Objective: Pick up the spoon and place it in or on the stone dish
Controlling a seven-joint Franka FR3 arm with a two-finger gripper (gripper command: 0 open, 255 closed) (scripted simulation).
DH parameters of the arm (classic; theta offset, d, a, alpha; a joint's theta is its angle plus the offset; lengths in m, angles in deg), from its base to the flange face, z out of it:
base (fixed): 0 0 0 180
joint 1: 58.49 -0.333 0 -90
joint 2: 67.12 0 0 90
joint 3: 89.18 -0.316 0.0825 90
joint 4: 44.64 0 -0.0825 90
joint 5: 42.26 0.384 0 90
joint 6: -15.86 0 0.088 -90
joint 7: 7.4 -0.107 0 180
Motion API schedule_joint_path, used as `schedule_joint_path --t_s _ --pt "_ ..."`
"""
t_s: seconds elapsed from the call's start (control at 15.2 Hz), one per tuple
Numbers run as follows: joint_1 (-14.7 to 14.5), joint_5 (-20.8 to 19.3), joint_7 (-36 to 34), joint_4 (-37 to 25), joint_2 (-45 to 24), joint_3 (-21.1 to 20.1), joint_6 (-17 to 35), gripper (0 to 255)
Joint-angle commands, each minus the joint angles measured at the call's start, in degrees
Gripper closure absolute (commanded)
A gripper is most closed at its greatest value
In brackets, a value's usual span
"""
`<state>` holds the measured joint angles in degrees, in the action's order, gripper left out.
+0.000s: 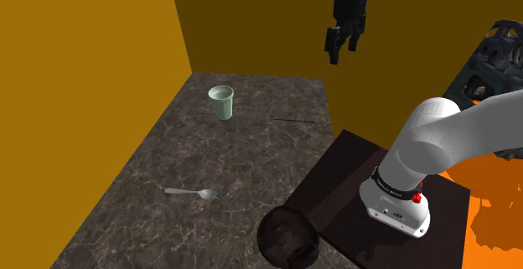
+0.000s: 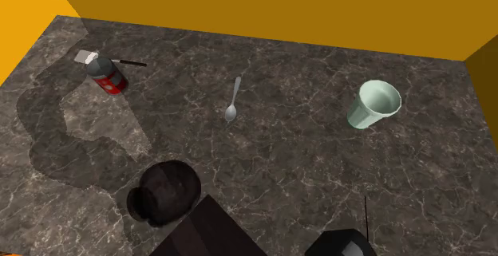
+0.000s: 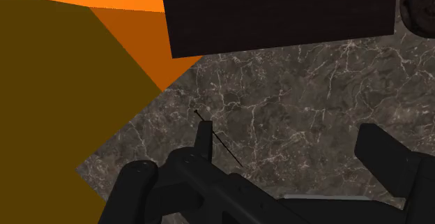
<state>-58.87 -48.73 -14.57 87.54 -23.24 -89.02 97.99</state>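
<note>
A small silvery spoon lies flat on the dark marble table, its bowl end toward the stone dish. The dish is a dark, rough round bowl near the table's front edge, beside the stand; its rim also shows in the wrist view. My black gripper hangs high above the far side of the table, well away from the spoon. Its fingers stand apart with nothing between them.
A pale green cup stands upright toward the back. A red can stands at the second exterior view's left. Ochre walls close two sides. The dark stand abuts the table. A thin black line marks the marble.
</note>
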Motion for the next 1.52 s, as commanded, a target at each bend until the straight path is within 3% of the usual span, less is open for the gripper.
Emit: schedule_joint_path --t_s 0.0,0.73,1.45 --pt "0.0 0.0 0.0 0.0 0.0 0.0 0.0 0" --pt "-4.8 5.6 -2.5 10.4 -8.2 -3.9 22.2 0" --pt "-9.4 9.5 -4.1 11.8 -25.0 -8.7 44.6 0"
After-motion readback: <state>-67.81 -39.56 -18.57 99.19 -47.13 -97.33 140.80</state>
